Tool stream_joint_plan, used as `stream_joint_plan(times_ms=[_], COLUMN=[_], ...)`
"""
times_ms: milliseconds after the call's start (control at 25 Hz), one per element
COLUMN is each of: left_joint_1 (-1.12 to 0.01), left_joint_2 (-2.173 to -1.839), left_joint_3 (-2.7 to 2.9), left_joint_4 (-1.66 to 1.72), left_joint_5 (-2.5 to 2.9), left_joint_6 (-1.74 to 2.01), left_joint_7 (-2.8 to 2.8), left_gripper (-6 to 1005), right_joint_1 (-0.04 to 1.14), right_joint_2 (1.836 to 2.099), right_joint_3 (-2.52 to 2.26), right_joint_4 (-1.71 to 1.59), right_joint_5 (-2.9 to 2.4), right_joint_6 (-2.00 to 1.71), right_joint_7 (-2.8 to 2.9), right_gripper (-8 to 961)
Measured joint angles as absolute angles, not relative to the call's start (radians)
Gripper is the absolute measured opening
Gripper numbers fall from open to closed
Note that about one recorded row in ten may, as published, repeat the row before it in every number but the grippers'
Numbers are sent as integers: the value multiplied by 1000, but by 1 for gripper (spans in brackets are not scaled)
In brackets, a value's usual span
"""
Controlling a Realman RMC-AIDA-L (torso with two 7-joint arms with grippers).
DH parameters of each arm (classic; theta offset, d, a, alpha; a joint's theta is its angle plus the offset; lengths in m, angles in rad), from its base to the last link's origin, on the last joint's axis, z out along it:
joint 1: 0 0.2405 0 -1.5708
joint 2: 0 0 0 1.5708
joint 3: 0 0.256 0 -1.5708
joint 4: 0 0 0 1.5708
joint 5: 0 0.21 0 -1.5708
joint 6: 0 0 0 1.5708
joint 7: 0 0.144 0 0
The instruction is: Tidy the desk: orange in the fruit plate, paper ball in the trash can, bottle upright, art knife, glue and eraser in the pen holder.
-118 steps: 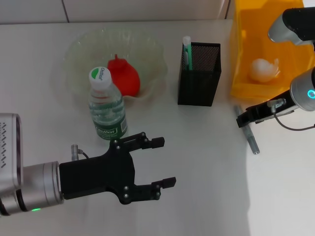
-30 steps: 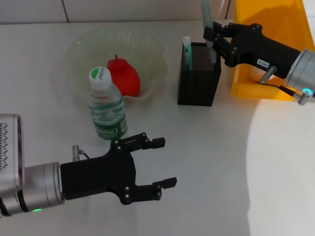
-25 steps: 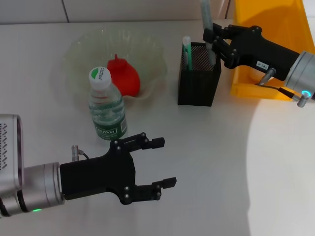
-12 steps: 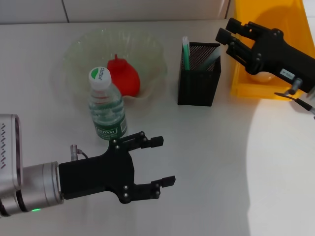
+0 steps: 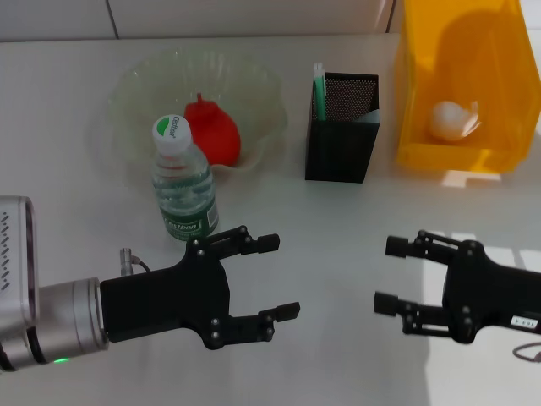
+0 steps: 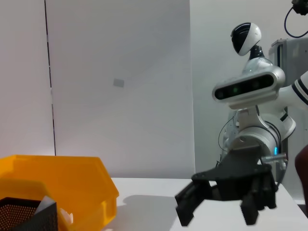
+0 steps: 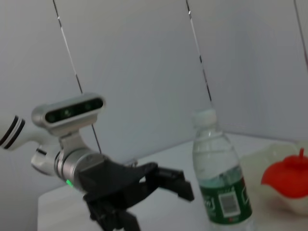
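Tidy looks about done: red-orange fruit (image 5: 214, 130) in clear plastic plate (image 5: 135, 85), bottle (image 5: 183, 182) upright, paper ball (image 5: 453, 119) in yellow bin (image 5: 457, 156), tools in black mesh holder (image 5: 341, 128); left gripper (image 5: 272, 277) & right gripper (image 5: 393, 276) hover over worktop (image 5: 338, 237), fingers spread, empty — next prob. just park.

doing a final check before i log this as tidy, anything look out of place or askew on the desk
Nothing stands out. The bottle stands upright, the red fruit lies in the fruit plate, the paper ball is in the yellow bin, and the pen holder holds its items. Both the left tool and right tool hover open and empty.
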State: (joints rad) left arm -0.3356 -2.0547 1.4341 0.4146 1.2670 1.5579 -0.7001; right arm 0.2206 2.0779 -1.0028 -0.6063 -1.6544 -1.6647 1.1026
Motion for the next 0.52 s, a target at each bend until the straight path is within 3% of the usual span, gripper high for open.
stream_joint_plan(times_ms=[280,520], left_joint_1=[-335,-335], left_joint_2=[-2055,-2057], left_joint_3=[1433,1433], left_joint_4=[414,410], left_joint_5=[1267,1267], left_joint_6=[1547,1543], left_joint_7=[-700,-699], left_gripper=[783,783], right_joint_1=[212,209], right_joint_2=[2080,2078], right_joint_3=[-999,-990], right_joint_4=[-543,-539], right_joint_5=[-1702,-1705], right_joint_6=[-1661,-1668], right_joint_7=[1091,1084], right_gripper=[806,806])
